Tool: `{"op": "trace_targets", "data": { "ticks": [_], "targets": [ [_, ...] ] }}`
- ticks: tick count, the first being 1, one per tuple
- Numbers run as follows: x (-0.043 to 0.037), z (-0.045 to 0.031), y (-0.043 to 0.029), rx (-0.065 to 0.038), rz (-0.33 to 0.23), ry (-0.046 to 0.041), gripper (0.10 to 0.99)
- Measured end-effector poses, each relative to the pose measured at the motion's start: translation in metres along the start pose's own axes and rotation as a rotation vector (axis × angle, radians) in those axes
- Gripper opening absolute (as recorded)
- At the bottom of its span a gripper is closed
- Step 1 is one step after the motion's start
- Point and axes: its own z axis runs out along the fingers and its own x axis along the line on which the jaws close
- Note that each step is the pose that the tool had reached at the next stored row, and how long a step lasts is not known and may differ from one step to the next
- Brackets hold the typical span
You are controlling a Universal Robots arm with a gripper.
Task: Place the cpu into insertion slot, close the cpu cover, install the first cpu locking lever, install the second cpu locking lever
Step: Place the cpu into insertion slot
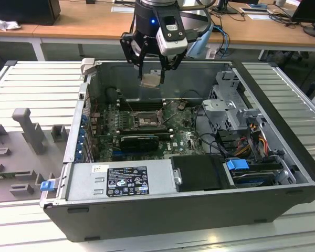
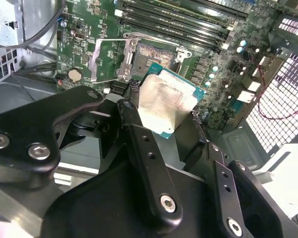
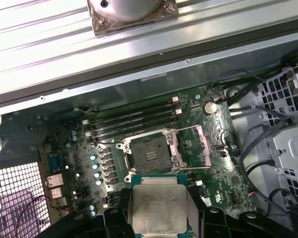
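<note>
My gripper (image 1: 151,73) hangs above the open computer case, shut on the cpu (image 1: 150,79), a small square chip with a pale metal top. Both wrist views show the cpu (image 2: 165,100) (image 3: 159,207) clamped between the black fingers (image 2: 130,119), held in the air above the motherboard. The insertion slot (image 1: 145,121) (image 2: 150,54) (image 3: 150,154) lies below it on the green board with nothing in it. The cpu cover (image 2: 108,60) (image 3: 194,146) is swung open to one side of the socket.
Long black memory slots (image 3: 134,119) run beside the socket. A black ridged card (image 1: 139,140), a power supply (image 1: 121,181), a drive cage (image 1: 228,105) and cables (image 1: 254,142) fill the case. A grey fixture (image 1: 26,126) sits on the slatted table at the exterior view's left.
</note>
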Motion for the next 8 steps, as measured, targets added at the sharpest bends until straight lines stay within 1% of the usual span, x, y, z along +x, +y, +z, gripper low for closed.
{"op": "trace_targets", "data": {
  "ticks": [8],
  "targets": [
    [0.0, 0.0, 0.0, -0.001, 0.024, -0.0022, 0.529]
  ]
}}
